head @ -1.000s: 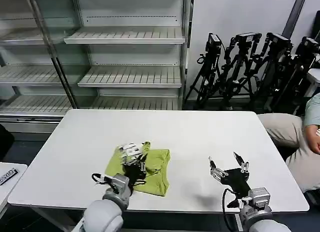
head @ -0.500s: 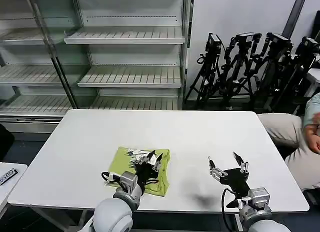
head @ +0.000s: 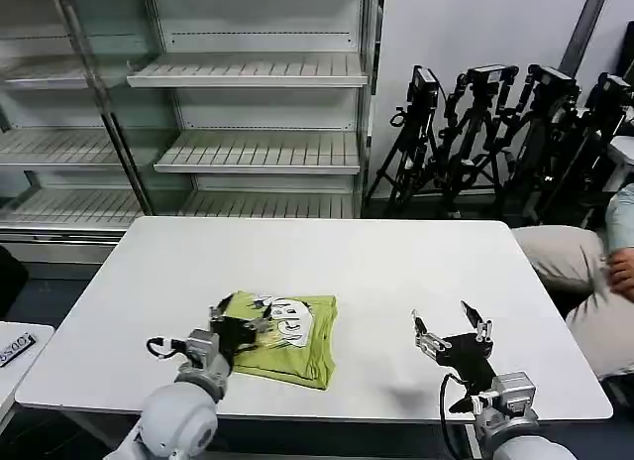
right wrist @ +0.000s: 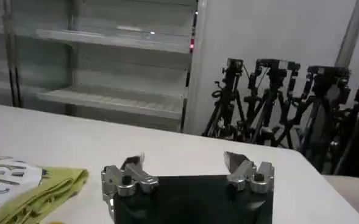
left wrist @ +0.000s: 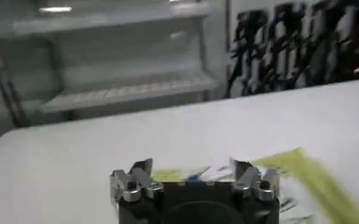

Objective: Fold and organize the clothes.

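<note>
The shirt (head: 282,337) lies on the table (head: 396,272) as a small folded rectangle near the front edge, so I judge the folding mostly done; only tidying may be left. My left gripper (head: 238,331) sits at the shirt's left edge, spread wide and holding nothing. My right gripper (head: 451,333) hovers well apart, also wide and empty. The head view shows a white print on the fabric; the right wrist view shows the stacked layers (right wrist: 42,193) at the fold's edge.

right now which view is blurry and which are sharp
Left wrist view is motion-blurred: the shirt smears into streaks and the shelves go soft. Head view is sharp, the shirt's print readable. Right wrist view is crisp, tripods clear.
</note>
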You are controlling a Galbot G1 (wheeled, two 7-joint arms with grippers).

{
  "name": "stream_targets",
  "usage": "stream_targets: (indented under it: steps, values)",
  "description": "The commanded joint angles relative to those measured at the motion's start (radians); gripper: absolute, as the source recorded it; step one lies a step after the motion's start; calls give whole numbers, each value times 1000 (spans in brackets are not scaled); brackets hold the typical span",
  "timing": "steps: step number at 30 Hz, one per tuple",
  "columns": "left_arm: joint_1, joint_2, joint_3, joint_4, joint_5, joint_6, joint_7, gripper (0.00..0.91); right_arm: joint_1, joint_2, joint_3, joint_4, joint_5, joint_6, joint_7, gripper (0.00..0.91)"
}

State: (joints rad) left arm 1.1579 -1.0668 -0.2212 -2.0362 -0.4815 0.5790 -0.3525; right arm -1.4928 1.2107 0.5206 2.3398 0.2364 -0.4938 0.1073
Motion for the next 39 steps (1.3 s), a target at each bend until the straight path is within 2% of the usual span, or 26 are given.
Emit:
stream_targets:
  steps: [1,4,5,6,19,30,33,36,37,39]
  values:
    - [26,35,-108,156,-155,4,-3,907,-4,0,2,-1,1,4,-3,907]
    - [17,29,-104,180,-177,3,3,907,-3,-3,4,-7,2,7,-4,907]
    - [13,26,-101,185,-185,2,10,595,-2,-3,4,-8,2,7,-3,907]
    - [10,23,-101,186,-204,2,27,40,0,-3,3,-9,2,7,-3,907]
    - [32,-1,-67,160,-198,0,46,40,3,-3,-5,-14,2,10,-4,907]
    - [12,-60,3,80,-100,-3,102,40,-3,-2,-9,-5,1,9,-1,907]
    - [-21,-84,21,82,9,-3,112,40,2,-6,-7,2,2,6,2,907]
    - [-43,-34,-37,96,49,-2,120,40,1,-14,6,9,4,7,0,907]
    - [-45,17,-83,102,67,-2,142,40,2,-15,11,11,7,8,0,907]
    - [-36,73,-149,107,68,-2,158,40,7,-13,13,21,9,9,-1,907]
